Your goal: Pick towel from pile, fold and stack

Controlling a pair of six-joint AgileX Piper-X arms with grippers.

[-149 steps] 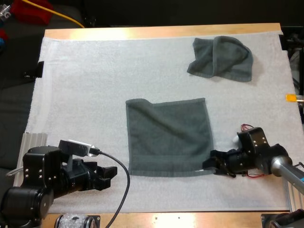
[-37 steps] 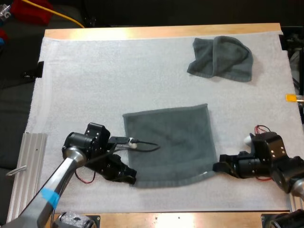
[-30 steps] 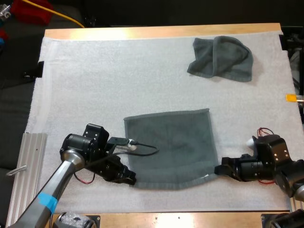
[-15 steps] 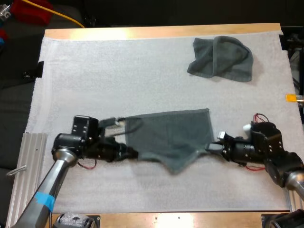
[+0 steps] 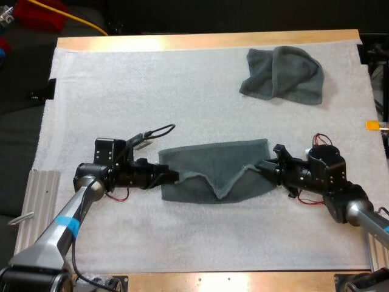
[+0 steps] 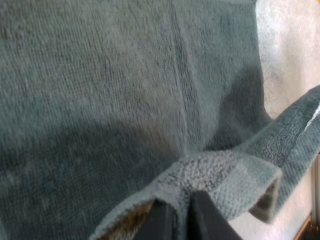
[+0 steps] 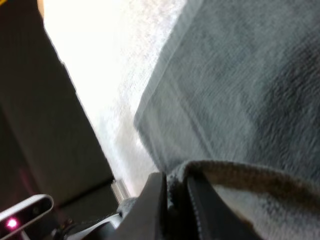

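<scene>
Evidently the first fold is in hand. The dark grey-green towel lies on the middle of the white mat, stretched between the two arms. Its near edge is raised and doubled over toward the far edge. The left pincer is clamped on the left corner, with cloth pressed between its black fingers. The right pincer is likewise clamped on the right corner. Between them the lifted edge sags in a loose V.

The next move, I judge, is to carry both corners evenly to the far hem, keep the span taut so the sag does not crease, then lower and let go.

The cloth is soft, limp terry with a looped pile and a flatter woven band by the hem. A crumpled towel sits at the far right, well apart. The mat looks fibrous over the wooden bench.
</scene>
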